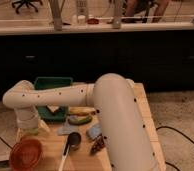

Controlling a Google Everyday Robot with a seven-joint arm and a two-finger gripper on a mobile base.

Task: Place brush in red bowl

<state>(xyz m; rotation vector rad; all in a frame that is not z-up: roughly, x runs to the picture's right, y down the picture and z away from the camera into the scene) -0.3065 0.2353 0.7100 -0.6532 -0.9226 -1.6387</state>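
Our gripper (32, 131) hangs at the desk's (146, 120) left edge, just above the bowl (26, 154), with its jaws wide and nothing in them. The brush (65, 158) lies flat on the desk just right of the bowl, its upper end right by the cup (74, 140). We see two risks. Closing on such a slim, flat handle could make it roll or slip away. Coming in near the cup could knock it or catch it instead. A grip far off centre may tip the brush past the rim.
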